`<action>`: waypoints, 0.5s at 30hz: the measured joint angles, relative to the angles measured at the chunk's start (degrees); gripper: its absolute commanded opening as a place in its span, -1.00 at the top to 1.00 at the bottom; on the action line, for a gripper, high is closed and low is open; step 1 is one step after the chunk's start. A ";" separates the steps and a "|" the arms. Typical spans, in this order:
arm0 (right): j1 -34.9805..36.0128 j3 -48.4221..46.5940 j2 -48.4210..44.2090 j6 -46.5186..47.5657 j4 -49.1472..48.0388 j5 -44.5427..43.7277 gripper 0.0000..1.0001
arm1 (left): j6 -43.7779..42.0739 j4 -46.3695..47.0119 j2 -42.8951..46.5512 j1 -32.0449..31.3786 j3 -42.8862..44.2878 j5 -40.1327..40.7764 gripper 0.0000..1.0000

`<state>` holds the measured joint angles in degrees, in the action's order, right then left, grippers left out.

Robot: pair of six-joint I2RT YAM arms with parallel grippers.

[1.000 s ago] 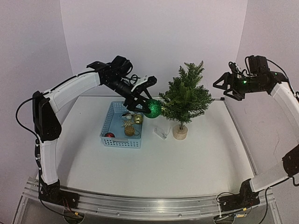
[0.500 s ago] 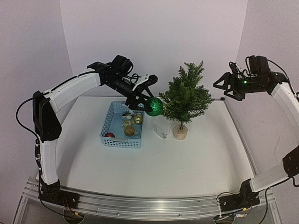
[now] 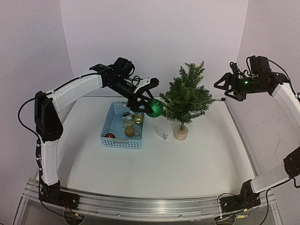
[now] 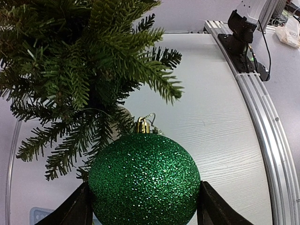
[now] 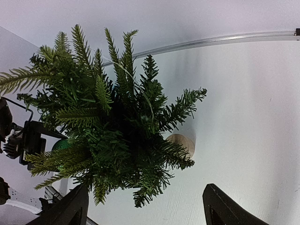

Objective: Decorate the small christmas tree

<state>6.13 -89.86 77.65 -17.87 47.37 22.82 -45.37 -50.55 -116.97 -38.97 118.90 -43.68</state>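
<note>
Fingers (image 4: 70,212) of the left gripper (image 3: 149,104) are clamping a green glitter ball (image 4: 144,178) from both sides, low in the left wrist view. Its gold cap (image 4: 142,125) and thin wire loop are pointing up toward the needles. In the top view the ball is sitting just beside the lowest left branches of the small christmas tree (image 3: 186,96), perhaps brushing them (I cannot tell for sure). The tree is standing upright right of centre on the table (image 3: 187,164), on its round wooden base (image 3: 180,132), with the blue basket (image 3: 107,131) to its left. The right gripper (image 3: 225,86) is hanging at the upper right, well apart from the tree, its fingers spread and holding nothing. The tree is probably light and easy to tip. Its branches are likely giving and springing back under a push, so steadying it at the trunk or base looks wiser than gripping the soft needles.
</note>
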 measured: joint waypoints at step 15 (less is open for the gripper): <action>0.00 0.00 -0.26 -0.02 0.00 0.00 -0.68 | -2.62 -1.69 0.32 1.52 -4.18 1.81 0.33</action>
<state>6.13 -89.86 77.39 -17.89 47.38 22.83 -47.99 -52.24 -116.64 -37.45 114.72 -41.86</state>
